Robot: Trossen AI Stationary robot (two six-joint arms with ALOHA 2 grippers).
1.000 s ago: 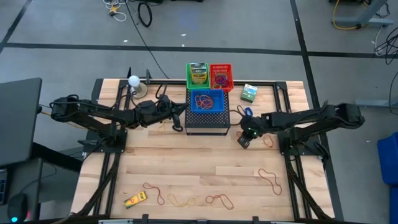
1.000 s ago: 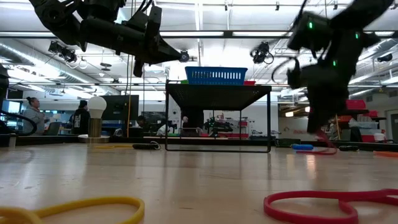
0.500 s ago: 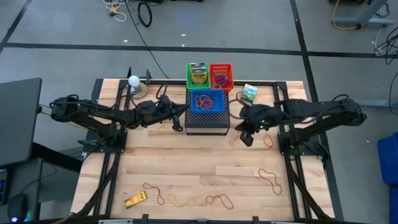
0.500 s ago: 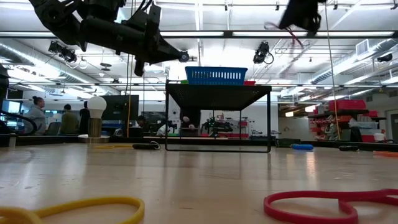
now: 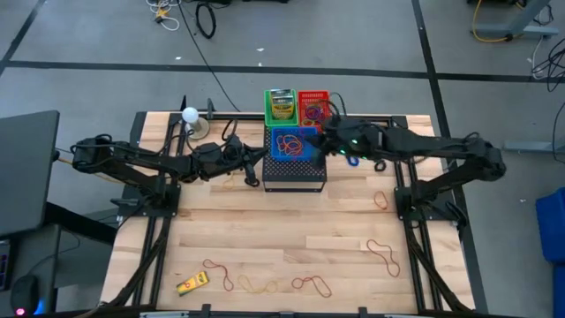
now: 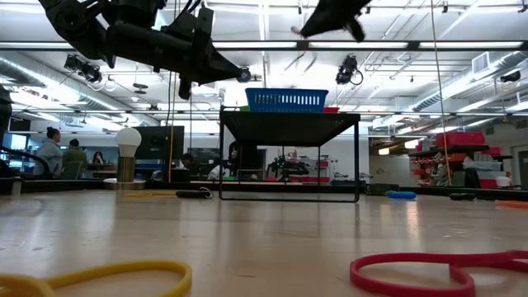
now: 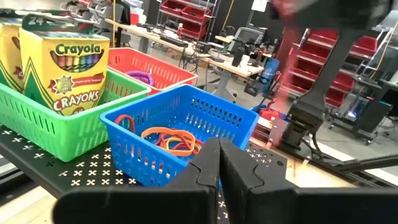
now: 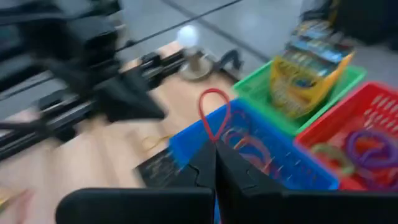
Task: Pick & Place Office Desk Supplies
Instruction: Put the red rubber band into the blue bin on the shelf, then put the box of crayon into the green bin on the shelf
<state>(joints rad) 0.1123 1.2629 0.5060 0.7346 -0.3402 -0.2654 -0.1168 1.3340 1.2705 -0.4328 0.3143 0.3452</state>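
Observation:
My right gripper [image 5: 323, 141] hangs over the blue basket [image 5: 296, 143], shut on a red rubber band [image 8: 213, 115]. This basket holds more bands [image 7: 174, 140] and sits on the black mesh stand [image 5: 294, 174]. My left gripper [image 5: 257, 164] waits shut beside the stand's left end, with nothing in it. Loose rubber bands [image 5: 384, 254] and a yellow item [image 5: 192, 283] lie flat on the table near its front edge. My right gripper pinches one end of the red rubber band [image 8: 215, 138] between its two fingertips. The rest of the loop sticks out past the tips. The fingers slant down toward the table's left. The band is clear of the table, over the blue basket.
A green basket with crayon boxes [image 5: 281, 106] and a red basket with coloured rings [image 5: 314, 108] stand behind the blue one. A bulb lamp [image 5: 190, 115] is at the far left. Another band [image 5: 381, 200] lies right of the stand.
My right gripper has risen from the table right of the stand and swung toward the table's left and far edge, ending over the blue basket. It has tipped from pointing steeply down to a shallow slant. The red rubber band has come up with it, lifted clear.

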